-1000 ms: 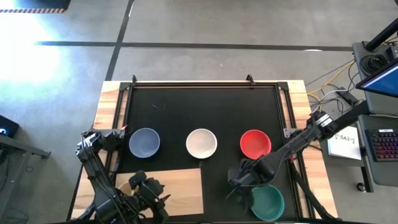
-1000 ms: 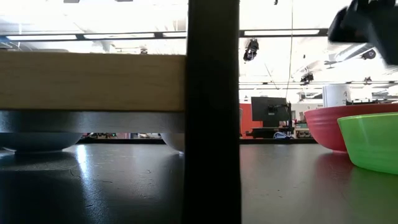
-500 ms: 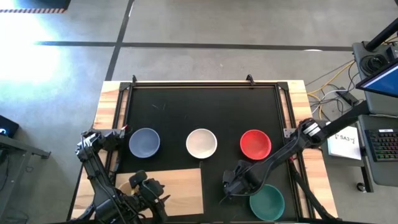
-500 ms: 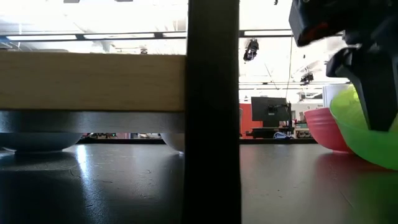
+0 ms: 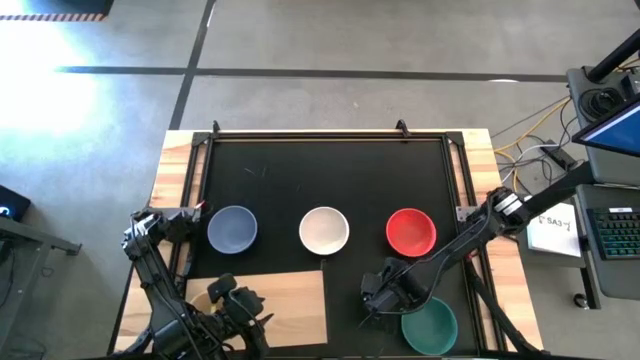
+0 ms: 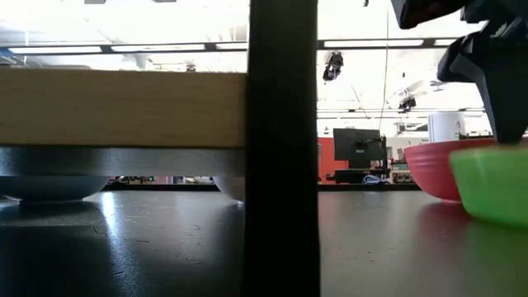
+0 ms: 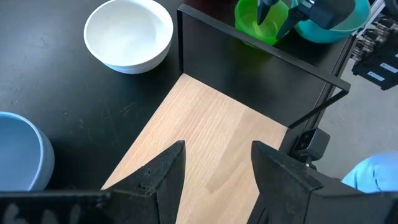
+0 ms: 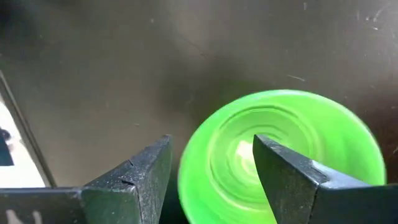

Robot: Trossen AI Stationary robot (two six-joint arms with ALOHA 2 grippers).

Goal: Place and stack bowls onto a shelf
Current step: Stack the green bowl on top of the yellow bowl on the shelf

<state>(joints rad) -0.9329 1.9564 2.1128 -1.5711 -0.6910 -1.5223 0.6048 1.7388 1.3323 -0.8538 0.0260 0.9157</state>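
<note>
A small green bowl [image 8: 280, 155] stands on the black mat beside the teal bowl [image 5: 432, 327], near the table's near right. My right gripper [image 8: 211, 168] is open over the green bowl, one finger inside it and one outside its wall. The gripper hides the bowl in the high view. The slate-blue [image 5: 232, 229], white [image 5: 324, 229] and red [image 5: 410, 231] bowls stand in a row on the mat. My left gripper [image 7: 217, 165] is open and empty over the light-wood shelf [image 5: 290, 300]. No other small bowls show. My right gripper comes from above, pointing down, astride the green bowl's rim [image 8: 189, 171] on its side toward the shelf. One finger [image 8: 292, 171] is over the inside and the other [image 8: 140, 177] is outside. I cannot tell whether either finger touches the bowl, which sits level on the mat [image 6: 492, 186].
A black frame post [image 6: 283, 148] and rail [image 7: 249, 46] stand at the shelf's right edge, between the shelf and the green bowl. A desk with a keyboard and cables [image 5: 610, 230] stands right of the table.
My right gripper has come down and toward the table's near left, onto the green bowl. Half a second ago the bowl stood tipped under the fingers. Now it is level on the mat again.
</note>
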